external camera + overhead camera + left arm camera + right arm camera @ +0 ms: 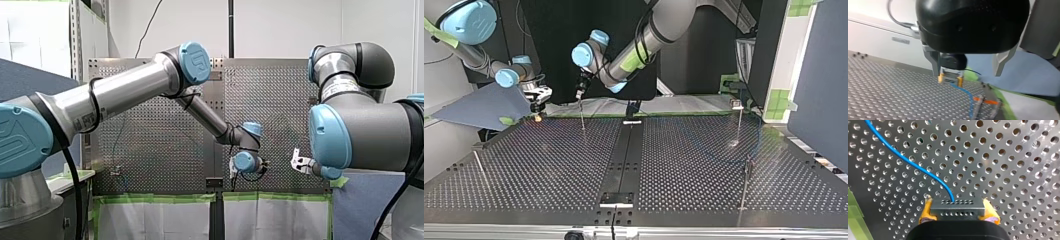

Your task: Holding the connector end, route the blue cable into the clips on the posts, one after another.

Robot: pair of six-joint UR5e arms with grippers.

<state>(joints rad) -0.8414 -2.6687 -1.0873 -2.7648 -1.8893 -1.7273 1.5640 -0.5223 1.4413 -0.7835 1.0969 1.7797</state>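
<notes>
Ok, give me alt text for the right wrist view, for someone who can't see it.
My right gripper has its yellow pads shut on the grey connector, a block with two rows of small holes. The blue cable leaves its far face and curves away over the perforated table.

I see a plain white painted wall [280, 25] at the back, a slotted grey metal rack upright [75, 30] at front view's left, a flat blue-grey partition panel [365, 205] right. Even indoor light.
</notes>
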